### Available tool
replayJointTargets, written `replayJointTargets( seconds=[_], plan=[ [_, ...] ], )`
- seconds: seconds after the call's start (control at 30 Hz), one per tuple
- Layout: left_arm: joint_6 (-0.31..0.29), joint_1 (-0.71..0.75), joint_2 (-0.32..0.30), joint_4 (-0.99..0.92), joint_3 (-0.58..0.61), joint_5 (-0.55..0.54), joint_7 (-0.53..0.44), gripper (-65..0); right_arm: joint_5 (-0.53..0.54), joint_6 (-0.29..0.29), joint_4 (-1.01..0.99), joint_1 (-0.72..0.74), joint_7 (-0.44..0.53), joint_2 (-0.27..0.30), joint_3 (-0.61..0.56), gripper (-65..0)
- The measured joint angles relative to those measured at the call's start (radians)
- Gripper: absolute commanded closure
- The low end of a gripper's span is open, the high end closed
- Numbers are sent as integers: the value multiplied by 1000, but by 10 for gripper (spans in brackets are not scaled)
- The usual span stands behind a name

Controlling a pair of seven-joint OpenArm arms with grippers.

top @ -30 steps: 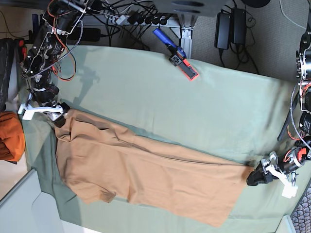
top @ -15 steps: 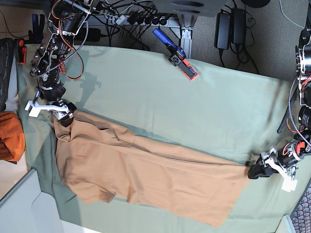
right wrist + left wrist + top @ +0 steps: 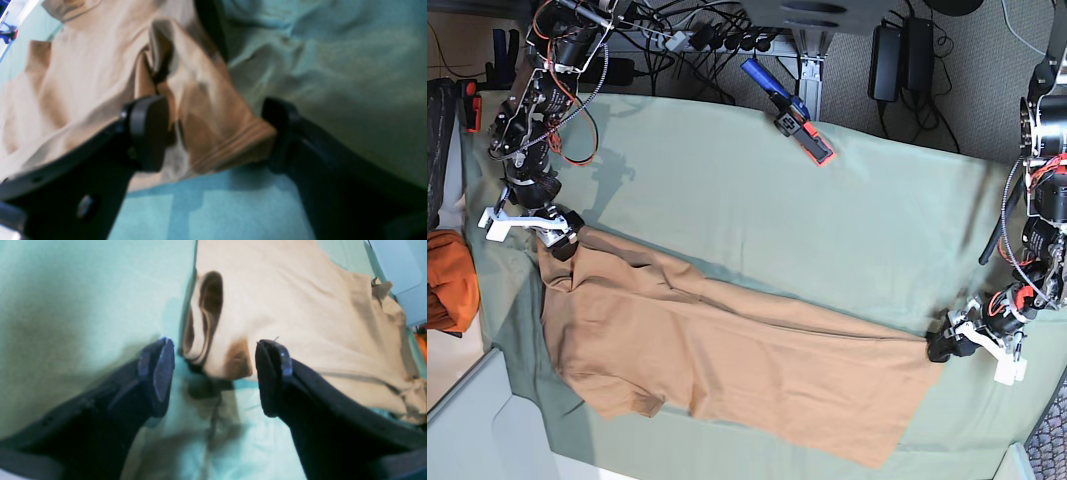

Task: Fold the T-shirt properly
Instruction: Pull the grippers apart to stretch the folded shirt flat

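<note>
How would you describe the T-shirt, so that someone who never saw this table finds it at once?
A sage-green cloth covers the whole table. On its near half lies the T-shirt, stretched long between the left hand and the right hand, each at one corner. It is flat and pale tan, unlike the darker orange bundle bunched beside the table.

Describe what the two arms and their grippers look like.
Both arms are open black frames strung with red and black cables. The right gripper and left gripper each have black fingers on a white bracket. Up close, the fingers are thick, matte black, with rounded flat pads.
</note>
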Motion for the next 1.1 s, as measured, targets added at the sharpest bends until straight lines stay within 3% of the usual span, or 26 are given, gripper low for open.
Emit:
replayJointTargets(
  seconds=[0.2, 0.47, 0.53, 0.67, 0.8, 0.83, 1.0, 1.1],
  plan=[
    [-1, -3, 53, 0, 0, -3, -3, -417, 40, 1, 0, 0, -19, 2, 2, -434],
    [0, -6, 64, 0, 0, -3, -2, -414, 77, 6, 0, 0, -26, 2, 2, -431],
    [-1, -7, 64, 0, 0, -3, 1, -364, 79, 7, 0, 0, -26, 2, 1, -375],
    [0, -6, 66, -1, 0, 6, 26, -154, 86, 8, -3, -1, -50, 0, -7, -128],
    [-19, -5, 66, -3, 0, 7, 27, -37, 86, 8, -7, -1, -52, -3, -8, 0],
    [-35, -5, 67, -3, 0, 8, 27, 0, 85, 8, -7, -1, -52, -3, -8, 0],
    [-54, -5, 66, -3, 0, -20, 43, 0, 85, 8, -7, -1, -53, -3, -8, 0],
    [-54, -6, 60, -2, 0, -110, 152, 0, 100, 11, -7, -1, -75, -3, -8, 0]
  ],
)
